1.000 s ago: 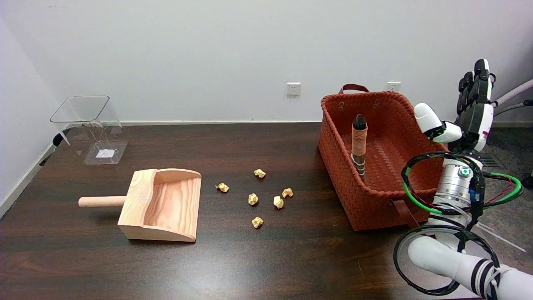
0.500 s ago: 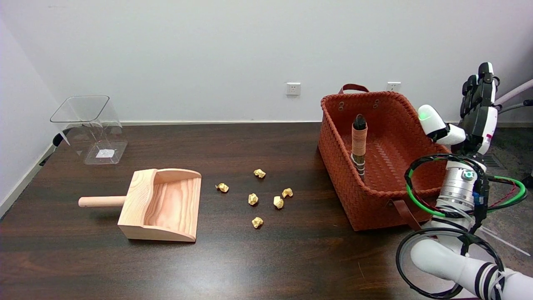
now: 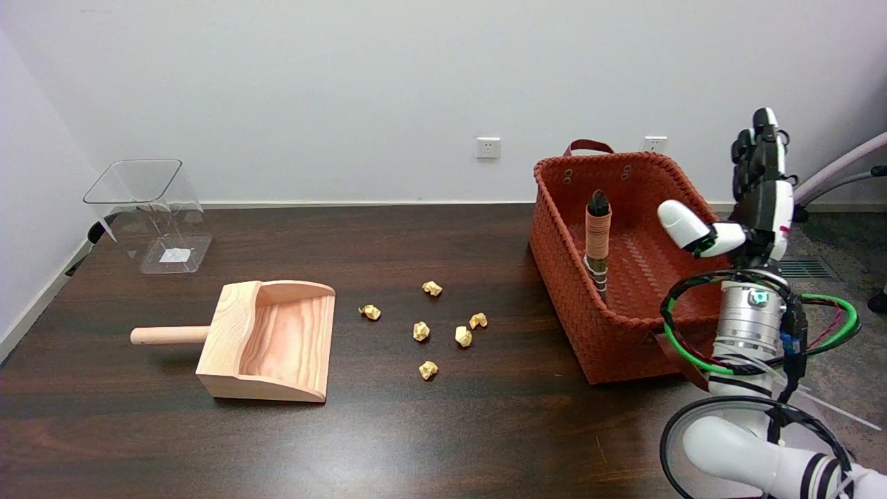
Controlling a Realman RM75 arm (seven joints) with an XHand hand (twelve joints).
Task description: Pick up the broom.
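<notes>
1. No brand name, label text or other writing can be read anywhere in the scene. A small white patch lies on the bottom of the clear plastic bin [image 3: 149, 215], too small to make out.
2. The broom [image 3: 597, 239] stands nearly upright inside the woven orange-red basket [image 3: 554, 235], on the right side of the desk [image 3: 443, 430]. Its dark-tipped, tan-wrapped handle points upward, and its lower end is hidden behind the basket's near wall.
3. The right robot hand [image 3: 745, 208] hovers over the basket's right rim, well apart from the broom. It holds nothing; its fingers are straight and point upward, and its white-tipped thumb sticks out to the left, towards the broom.
4. The robot's white arm rises from the lower right corner, wrapped in green, red and black cable loops.
5. Six small crumpled yellow paper scraps [image 3: 457, 336] lie scattered near the middle of the desk, left of the basket.
6. A wooden dustpan [image 3: 270, 339] with a round handle pointing left sits further left, its open mouth facing right.
7. The clear plastic bin stands upright at the far left corner.
8. The desk is dark brown wood. Behind it is a plain white wall with two white power sockets [image 3: 488, 147].
</notes>
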